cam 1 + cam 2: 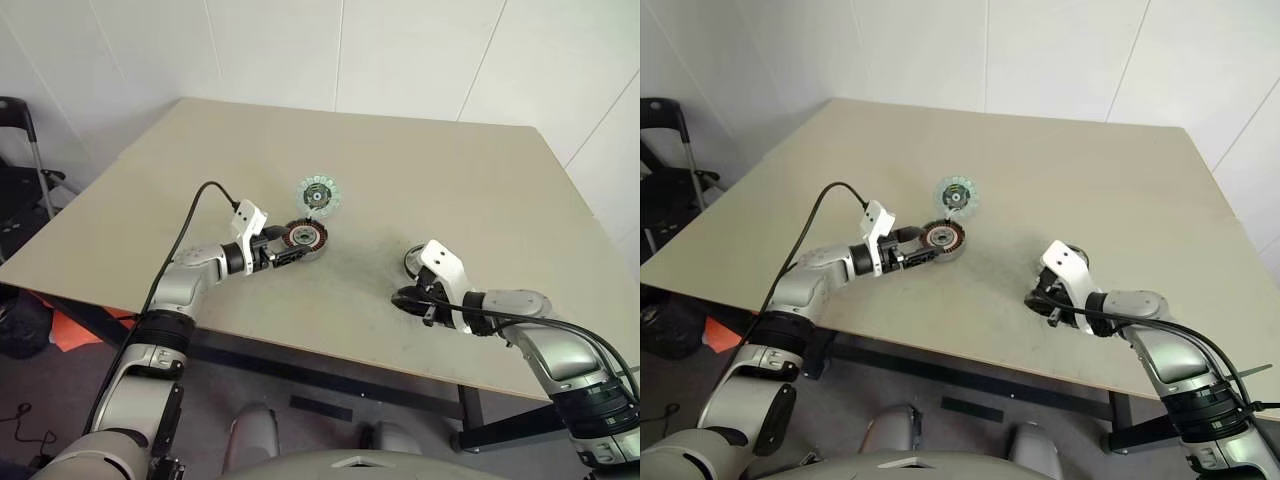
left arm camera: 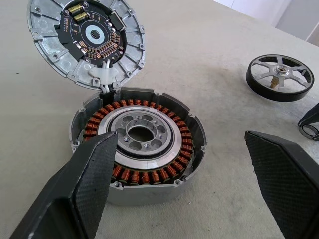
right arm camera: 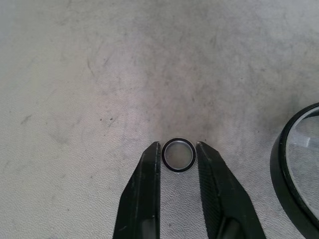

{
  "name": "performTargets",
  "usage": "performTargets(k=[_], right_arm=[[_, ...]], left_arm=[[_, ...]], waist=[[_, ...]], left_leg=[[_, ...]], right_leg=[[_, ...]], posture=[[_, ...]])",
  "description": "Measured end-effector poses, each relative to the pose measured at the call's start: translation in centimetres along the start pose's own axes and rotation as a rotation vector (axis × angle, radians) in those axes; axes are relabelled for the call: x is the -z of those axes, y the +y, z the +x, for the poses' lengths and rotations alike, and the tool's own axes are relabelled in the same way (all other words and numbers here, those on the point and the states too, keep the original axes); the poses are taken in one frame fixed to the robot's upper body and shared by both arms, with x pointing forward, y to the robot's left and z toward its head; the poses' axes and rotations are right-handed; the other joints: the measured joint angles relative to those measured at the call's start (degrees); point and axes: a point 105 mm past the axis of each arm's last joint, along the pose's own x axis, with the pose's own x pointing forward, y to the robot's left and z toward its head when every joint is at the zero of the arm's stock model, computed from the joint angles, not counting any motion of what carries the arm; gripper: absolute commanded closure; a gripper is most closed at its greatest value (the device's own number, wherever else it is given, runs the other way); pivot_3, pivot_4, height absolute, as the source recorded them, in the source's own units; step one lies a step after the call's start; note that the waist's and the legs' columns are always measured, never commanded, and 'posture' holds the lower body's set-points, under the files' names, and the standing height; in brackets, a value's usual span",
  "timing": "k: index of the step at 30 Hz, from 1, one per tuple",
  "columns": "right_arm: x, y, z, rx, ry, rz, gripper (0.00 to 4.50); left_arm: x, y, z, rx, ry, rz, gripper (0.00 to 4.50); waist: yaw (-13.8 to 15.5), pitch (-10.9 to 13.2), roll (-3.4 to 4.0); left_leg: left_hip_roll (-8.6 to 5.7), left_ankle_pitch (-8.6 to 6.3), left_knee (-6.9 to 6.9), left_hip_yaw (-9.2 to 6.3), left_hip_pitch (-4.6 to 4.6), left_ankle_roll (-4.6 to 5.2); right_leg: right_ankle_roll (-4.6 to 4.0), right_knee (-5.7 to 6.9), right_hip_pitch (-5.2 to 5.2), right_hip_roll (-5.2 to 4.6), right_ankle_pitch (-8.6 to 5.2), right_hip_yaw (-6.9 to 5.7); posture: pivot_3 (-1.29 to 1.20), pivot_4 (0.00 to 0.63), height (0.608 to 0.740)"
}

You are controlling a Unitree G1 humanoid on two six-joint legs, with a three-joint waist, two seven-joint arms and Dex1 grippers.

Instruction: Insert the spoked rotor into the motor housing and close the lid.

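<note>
Presently, one table (image 1: 480, 190), tan, bearing all parts; landmark for every place below is the motor housing (image 2: 139, 149).

Motor housing: round grey shell with a ring of copper-red windings, lying open near the table's middle, its centre vacant; rotor not yet inserted.

Lid (image 2: 87, 40): silver disc carrying a circuit board, standing tilted up at the housing's far edge, joined to it by white wires; not closed.

Spoked rotor (image 2: 280, 77): black rim, silver spokes, flat on the table well to the right of the housing, untouched.

Left tool (image 2: 184, 184): released, fingers spread wide either side of the housing's near rim, one pad close against the wall, gripping nothing.

Right tool (image 3: 178, 164): well right of the housing, just beside the rotor; fingers flank a small dark ring (image 3: 178, 155); whether they clamp it, cannot tell.

Step in hand, by judgement: rotor pick-up pending; next move calls for the right tool to take the rotor, centre it over the housing, lower it level.
</note>
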Motion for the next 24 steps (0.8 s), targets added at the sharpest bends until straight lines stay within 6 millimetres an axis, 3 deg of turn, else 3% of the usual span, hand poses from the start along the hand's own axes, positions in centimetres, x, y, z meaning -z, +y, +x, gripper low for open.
performTargets(k=[2, 5, 8, 13, 16, 18, 20, 24], right_arm=[[-0.1, 0.2, 0.1, -0.011, -0.006, -0.011, 1.63], [-0.5, 0.4, 0.2, -0.028, -0.026, -0.018, 1.63], [-2.2, 1.6, 0.4, -0.098, -0.097, -0.03, 1.63], [-8.2, 2.8, 0.0, -0.205, -0.266, -0.145, 1.63], [-12.8, 2.0, 0.0, -0.214, -0.363, -0.252, 1.63], [-14.7, 1.2, 0.2, -0.2, -0.361, -0.335, 1.63], [-15.6, 0.6, 1.4, -0.201, -0.32, -0.416, 1.63], [-14.8, -0.6, 5.4, -0.217, -0.177, -0.531, 1.63]], left_arm=[[0.0, 0.0, 0.0, -0.001, 0.0, 0.0, 0.17], [0.0, 0.0, 0.0, -0.001, 0.001, 0.0, 0.17], [0.0, 0.0, 0.0, -0.002, 0.001, -0.001, 0.17], [0.1, 0.2, -0.1, -0.009, 0.004, -0.004, 0.17], [0.0, 0.3, -0.2, 0.0, 0.009, -0.013, 0.17], [-0.1, 0.4, -0.3, 0.006, 0.017, -0.012, 0.17], [-0.1, 0.9, -0.9, -0.004, 0.031, -0.009, 0.17], [0.0, 1.9, -1.7, -0.04, 0.051, -0.003, 0.17]], waist=[[0.0, 0.0, 0.0], [0.0, 0.0, 0.0], [-0.1, 0.0, 0.0], [-0.1, 0.0, 0.01], [-0.2, 0.0, 0.01], [-0.2, 0.0, 0.0], [-0.2, 0.0, 0.0], [-0.4, 0.0, 0.0]], left_leg=[[0.0, 0.0, 0.0, 0.0, 0.0, 0.0], [0.0, 0.0, 0.0, 0.0, 0.0, 0.0], [0.02, 0.0, -0.01, 0.0, 0.0, 0.0], [0.02, 0.0, 0.01, 0.0, 0.04, 0.0], [0.02, 0.01, 0.03, 0.0, 0.06, -0.01], [0.03, 0.01, 0.03, 0.0, 0.07, -0.02], [0.04, 0.01, 0.01, 0.0, 0.09, -0.02], [0.02, 0.01, 0.07, 0.01, -0.2, -0.02]], right_leg=[[-0.01, 0.0, 0.0, 0.0, 0.01, 0.0], [-0.04, 0.0, -0.01, 0.0, 0.02, 0.0], [-0.05, 0.01, -0.04, 0.02, 0.03, 0.0], [-0.06, 0.05, -0.01, 0.02, 0.03, 0.0], [-0.07, 0.15, -0.06, 0.01, 0.04, 0.0], [-0.09, 0.17, -0.06, 0.01, 0.05, -0.01], [-0.1, 0.2, -0.05, 0.02, 0.05, -0.02], [-0.14, 0.2, -0.31, 0.02, 0.08, -0.03]], posture=[[0.0, 0.0, 0.74], [0.0, 0.0, 0.74], [0.0, 0.0, 0.74], [0.0, 0.0, 0.74], [0.0, 0.0, 0.74], [0.0, 0.0, 0.74], [0.0, 0.0, 0.74], [0.0, 0.0, 0.74]])
